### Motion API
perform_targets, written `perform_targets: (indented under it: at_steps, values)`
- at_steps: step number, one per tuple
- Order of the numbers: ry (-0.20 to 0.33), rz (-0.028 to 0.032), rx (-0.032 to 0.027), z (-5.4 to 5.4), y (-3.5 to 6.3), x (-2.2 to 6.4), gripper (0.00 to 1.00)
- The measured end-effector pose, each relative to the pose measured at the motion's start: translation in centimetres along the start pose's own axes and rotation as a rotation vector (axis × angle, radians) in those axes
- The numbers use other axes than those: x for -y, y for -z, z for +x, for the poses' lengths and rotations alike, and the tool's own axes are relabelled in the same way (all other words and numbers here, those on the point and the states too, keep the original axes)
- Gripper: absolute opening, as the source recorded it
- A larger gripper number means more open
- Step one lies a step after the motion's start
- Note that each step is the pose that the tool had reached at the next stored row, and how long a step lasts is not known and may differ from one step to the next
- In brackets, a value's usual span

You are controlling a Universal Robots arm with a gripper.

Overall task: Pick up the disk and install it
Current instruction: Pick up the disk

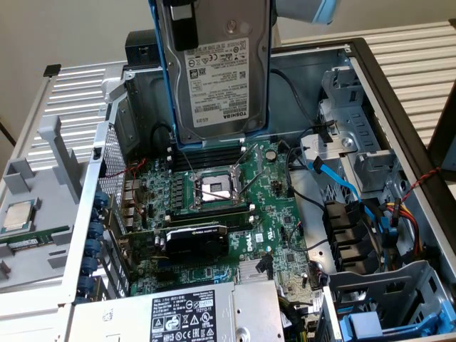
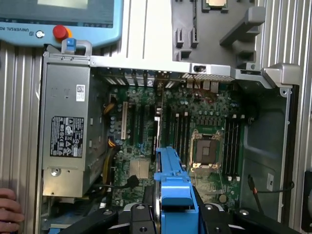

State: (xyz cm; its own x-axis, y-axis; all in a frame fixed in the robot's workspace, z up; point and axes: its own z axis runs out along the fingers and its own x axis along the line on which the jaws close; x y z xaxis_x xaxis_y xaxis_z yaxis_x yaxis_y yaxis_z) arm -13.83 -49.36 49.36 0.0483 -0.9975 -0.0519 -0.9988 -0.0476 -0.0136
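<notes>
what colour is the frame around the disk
Blue; the disk frame shows best in the wrist view.

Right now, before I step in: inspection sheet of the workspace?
Surface: ribbed grey metal table, open grey computer case lying on it.
Job's things: silver-grey metal hard disk, white label, blue plastic carrier frame, held above the green motherboard, not yet installed.
Clutter: small square silver CPU chip outside the case; second blue drive carrier in the case's corner.
Claw: black claw shut on the disk.
Cables: blue data cable and red-yellow wire bundle beside the motherboard.
Surroundings: light-blue teach pendant; a person's hand on the table beside the case.
</notes>
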Motion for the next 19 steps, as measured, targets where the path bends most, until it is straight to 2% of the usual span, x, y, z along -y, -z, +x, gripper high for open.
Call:
perform_targets:
  at_steps: [12,19]
  values:
    - [0.0,-0.0003,0.0027,3.8,0.68,1.65,0.37]
    - [0.0,-0.002,0.0047,5.6,1.17,3.08,0.37]
